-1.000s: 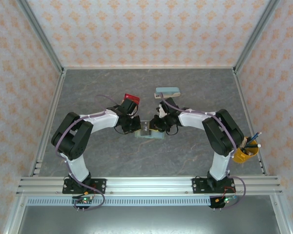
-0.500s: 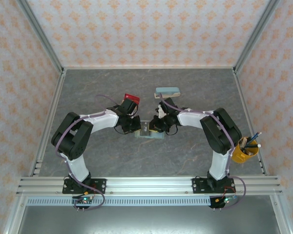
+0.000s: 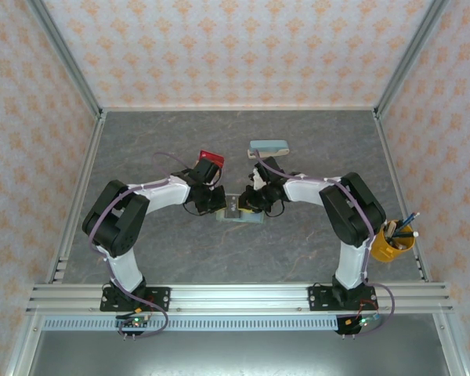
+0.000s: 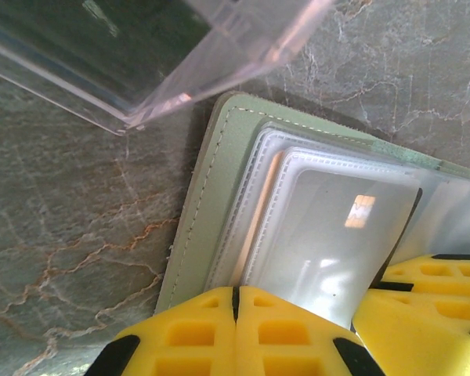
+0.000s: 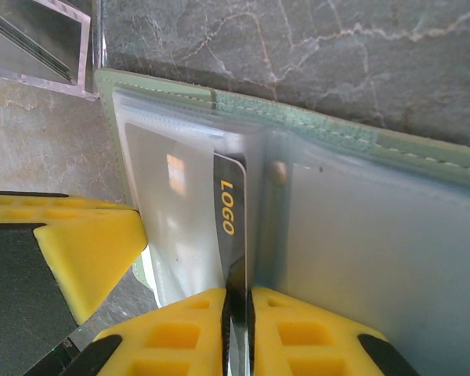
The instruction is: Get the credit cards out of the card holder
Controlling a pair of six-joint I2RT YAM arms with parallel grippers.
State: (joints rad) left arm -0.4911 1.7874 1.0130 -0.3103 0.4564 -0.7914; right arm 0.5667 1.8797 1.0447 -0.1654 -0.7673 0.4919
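While the green card holder (image 3: pixel 240 217) lies open on the bench (image 3: pixel 298 243) between the arms, the right pincer (image 5: pixel 239 321) nips a dark card (image 5: pixel 229 211) (gold "LOGO" lettering) at a clear sleeve (image 5: pixel 172 211), and the left pincer (image 4: pixel 236 313) is closed tight beside the holder's sleeves.

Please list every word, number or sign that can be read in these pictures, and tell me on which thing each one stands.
"LOGO": yellow letters on the dark card, between the clear sleeves of the card holder.
Nothing else can be read: the small orange patch in the left wrist view shows no letters, and things in the top view are too small for any text.
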